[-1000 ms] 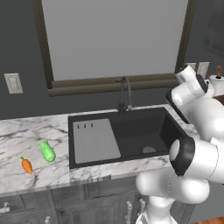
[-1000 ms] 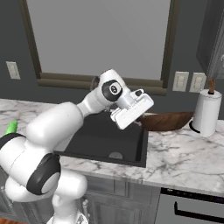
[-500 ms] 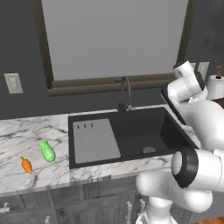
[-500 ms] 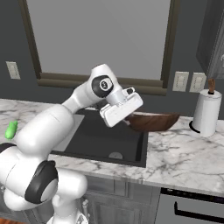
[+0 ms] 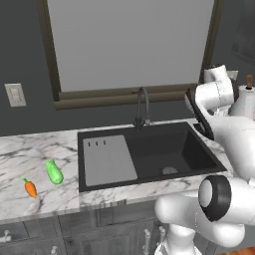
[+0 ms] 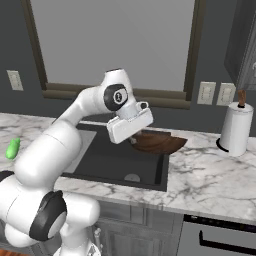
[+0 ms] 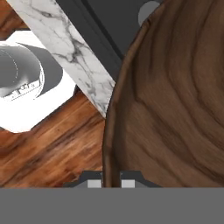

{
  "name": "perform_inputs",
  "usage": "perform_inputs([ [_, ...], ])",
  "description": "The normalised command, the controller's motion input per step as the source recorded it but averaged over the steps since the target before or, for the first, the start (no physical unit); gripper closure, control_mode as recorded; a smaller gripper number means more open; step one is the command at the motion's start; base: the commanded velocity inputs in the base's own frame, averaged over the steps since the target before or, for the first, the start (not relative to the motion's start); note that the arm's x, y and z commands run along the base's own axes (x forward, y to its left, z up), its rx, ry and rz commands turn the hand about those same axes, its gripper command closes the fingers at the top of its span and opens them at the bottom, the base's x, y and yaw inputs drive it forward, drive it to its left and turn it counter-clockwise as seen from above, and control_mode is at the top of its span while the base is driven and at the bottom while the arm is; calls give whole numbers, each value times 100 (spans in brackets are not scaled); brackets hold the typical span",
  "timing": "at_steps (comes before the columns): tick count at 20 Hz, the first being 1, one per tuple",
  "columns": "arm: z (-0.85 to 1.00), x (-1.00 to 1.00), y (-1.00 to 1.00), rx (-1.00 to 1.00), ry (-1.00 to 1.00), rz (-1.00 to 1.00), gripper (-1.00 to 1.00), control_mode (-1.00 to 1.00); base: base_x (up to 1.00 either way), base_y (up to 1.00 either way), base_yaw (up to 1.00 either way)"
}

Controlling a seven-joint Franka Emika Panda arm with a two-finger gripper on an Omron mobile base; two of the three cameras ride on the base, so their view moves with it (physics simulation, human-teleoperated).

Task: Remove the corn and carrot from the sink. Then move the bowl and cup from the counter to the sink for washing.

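— Already, the corn (image 5: 54,172) and the carrot (image 5: 30,188) lie on the white marble counter (image 5: 35,149), left of the sink (image 5: 149,152) and close together. So which step is this?

— The bowl's. The gripper (image 6: 131,141) is pinched nearly shut on the rim of the dark wooden bowl (image 6: 157,143), and the hand view shows the two fingertips (image 7: 94,183) clamped either side of that rim. The bowl hangs clear of the marble, at the sink's right-hand edge, tilted slightly.

— Is it over the basin yet?

— Partly, by my reading. From the right base view its left portion overlaps the black basin, while the rest sits above the counter strip beside the paper towel roll (image 6: 235,127).

— And the next move?

— Probably carry it further left until the whole bowl clears the sink wall, lower it toward the drain (image 5: 169,170), then let go. A rim pinch on a wide bowl could let it swing, so a slow descent looks wise.

— The cup?

— Its turn follows; I cannot place it in these frames.
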Motion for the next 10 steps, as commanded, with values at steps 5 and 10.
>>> perform_inputs([
  [5,1,12,15,26,-2,11,100,-100,0,0,0],
  [10,0,1,17,26,0,12,100,-100,0,0,0],
])
